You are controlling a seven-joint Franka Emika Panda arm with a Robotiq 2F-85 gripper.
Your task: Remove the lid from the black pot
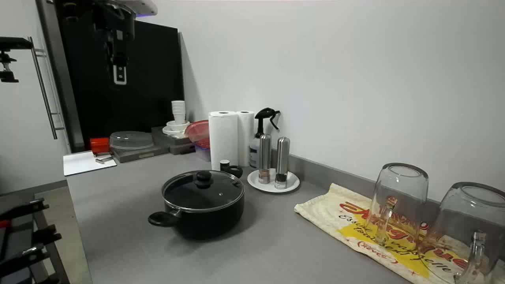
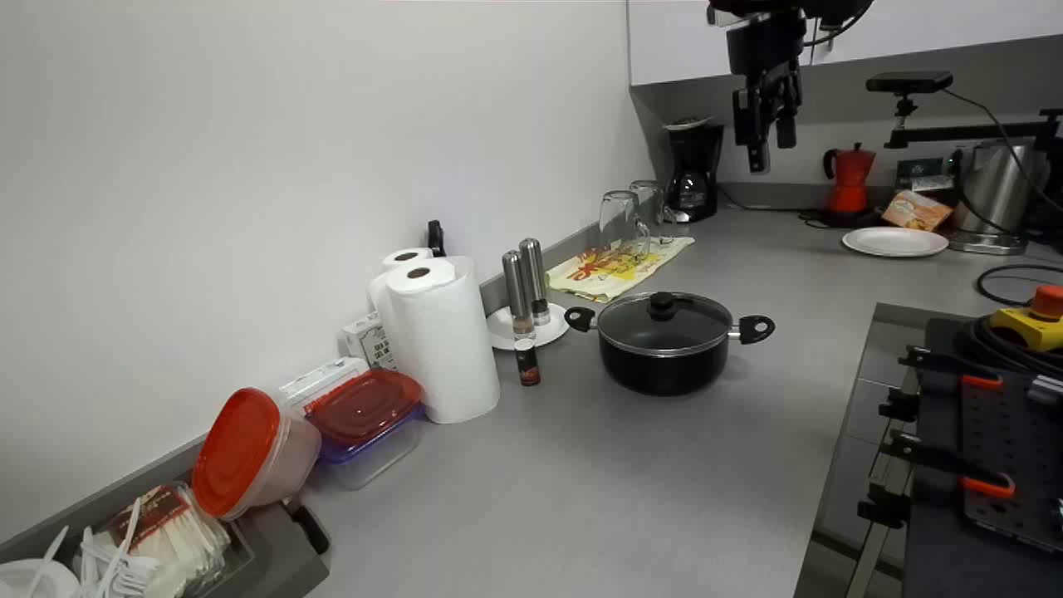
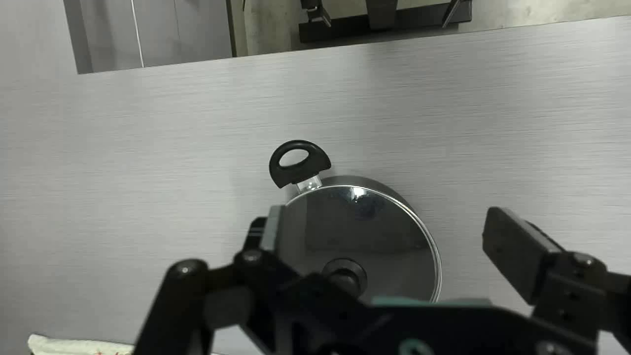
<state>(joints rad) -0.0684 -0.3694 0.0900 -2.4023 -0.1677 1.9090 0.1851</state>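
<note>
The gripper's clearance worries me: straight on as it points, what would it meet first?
Probably the lid of the black pot; the wrist view shows it between the open fingers, though depth is unclear.

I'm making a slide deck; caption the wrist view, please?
Open claw, with the black pot below, its lid still on.

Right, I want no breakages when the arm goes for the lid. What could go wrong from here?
The open gripper might come down off-centre: in the wrist view, the knob shows off the middle of its opening. A poor grip on that small knob could let the lid slip and fall. The tall mills stand upright on a plate close to the black pot, so a lid swung that way might topple them.
</note>
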